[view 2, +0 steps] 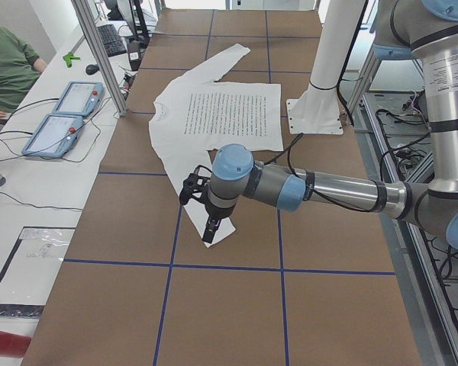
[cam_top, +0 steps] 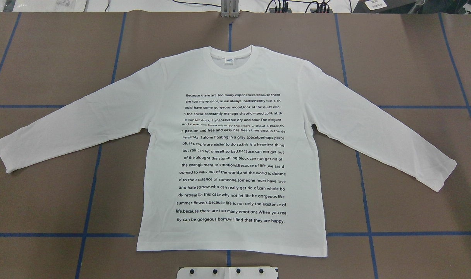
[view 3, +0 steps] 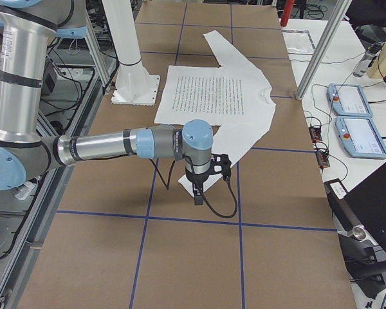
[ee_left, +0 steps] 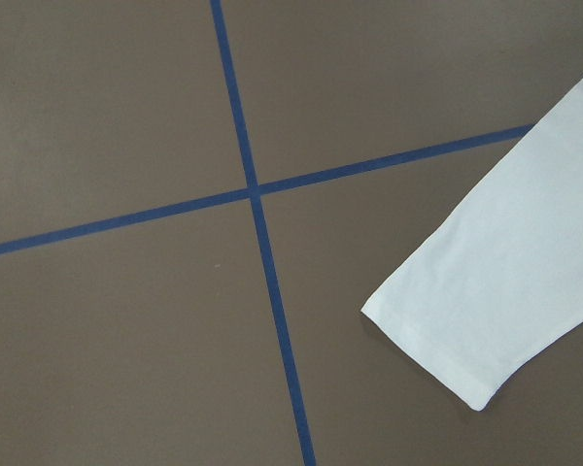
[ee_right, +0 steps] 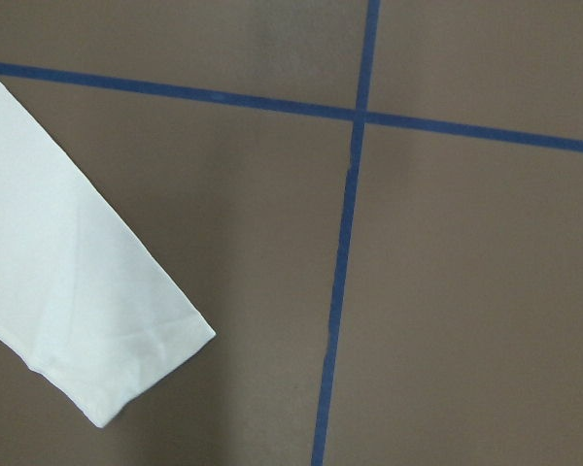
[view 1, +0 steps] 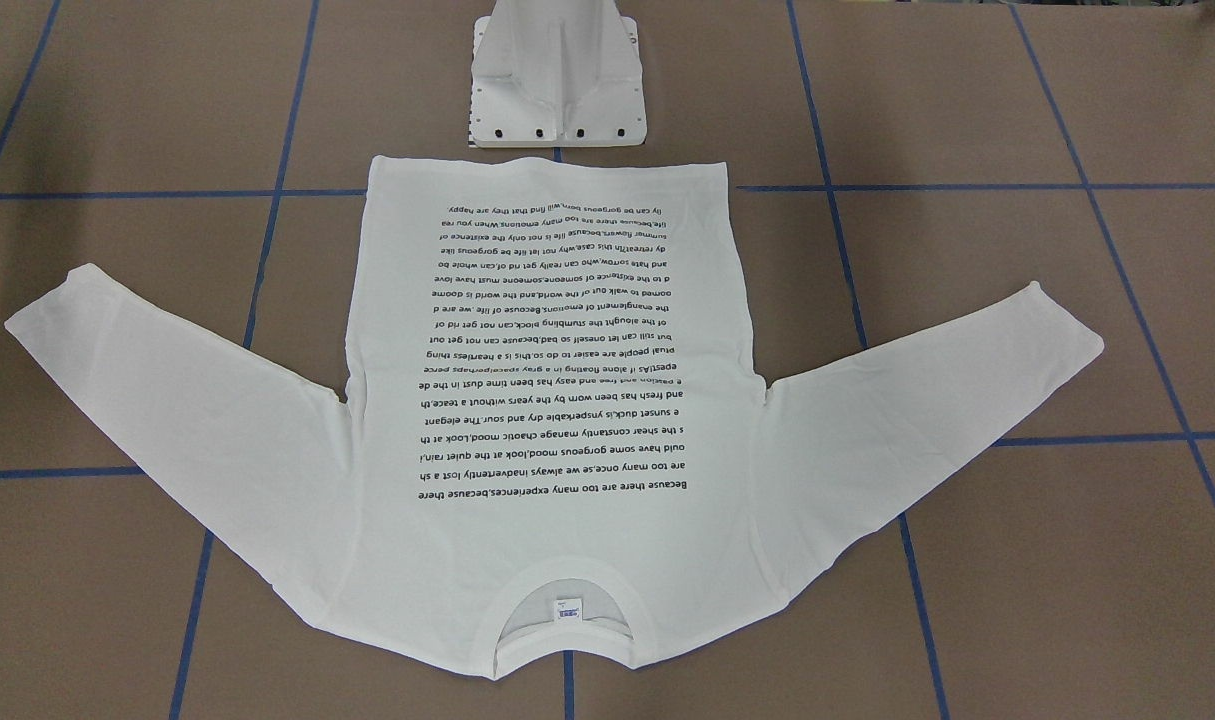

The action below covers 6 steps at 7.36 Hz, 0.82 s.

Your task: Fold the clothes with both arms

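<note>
Overhead exterior — shirt (cam_top: 231,155) lies flat, unfolded, on table (cam_top: 45,58).

Shirt (cam_top: 231,155) flat on table (cam_top: 413,58), hem (cam_top: 231,251) near pedestal (cam_top: 227,273).

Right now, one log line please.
shirt: flat, unfolded, print up | left claw: near left cuff, open | right claw: near right cuff, open

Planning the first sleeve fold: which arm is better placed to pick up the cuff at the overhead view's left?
Left. The left gripper hangs by that cuff, and its wrist camera looks down on it; the right arm is at the other sleeve's end.
</note>
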### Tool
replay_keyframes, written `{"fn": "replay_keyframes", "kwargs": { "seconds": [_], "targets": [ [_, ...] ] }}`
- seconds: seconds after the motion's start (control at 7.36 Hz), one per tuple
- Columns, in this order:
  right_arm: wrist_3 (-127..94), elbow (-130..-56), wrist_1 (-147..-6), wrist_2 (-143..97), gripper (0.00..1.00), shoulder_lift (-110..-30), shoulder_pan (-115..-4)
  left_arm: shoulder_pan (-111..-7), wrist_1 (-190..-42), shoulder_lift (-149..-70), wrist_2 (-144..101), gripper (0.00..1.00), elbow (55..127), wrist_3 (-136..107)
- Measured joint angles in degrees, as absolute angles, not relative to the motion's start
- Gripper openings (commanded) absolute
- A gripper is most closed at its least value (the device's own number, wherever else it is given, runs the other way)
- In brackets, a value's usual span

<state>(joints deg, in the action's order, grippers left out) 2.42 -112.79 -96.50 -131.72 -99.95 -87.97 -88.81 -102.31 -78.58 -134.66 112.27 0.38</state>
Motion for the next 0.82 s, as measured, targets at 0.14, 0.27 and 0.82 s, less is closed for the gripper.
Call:
{"fn": "replay_keyframes", "kwargs": {
  "seconds": [0.14,0.27,0.82],
  "targets": [
    [2.31,-113.37,-96.50,-131.51,1.00,-97.08,-87.95,-88.78,-105.89,-81.14,-134.36,1.00,112.27,0.11],
    [2.12,-113.41,-96.52,-131.49,1.00,-94.97,-87.95,-88.77,-109.84,-83.74,-133.75,1.00,111.71,-0.02],
    [-5.55,-112.36,-86.09,-132.71,0.99,-97.15,-85.17,-88.77,-115.03,-87.11,-133.37,1.00,109.77,-0.01]
  ]
}}
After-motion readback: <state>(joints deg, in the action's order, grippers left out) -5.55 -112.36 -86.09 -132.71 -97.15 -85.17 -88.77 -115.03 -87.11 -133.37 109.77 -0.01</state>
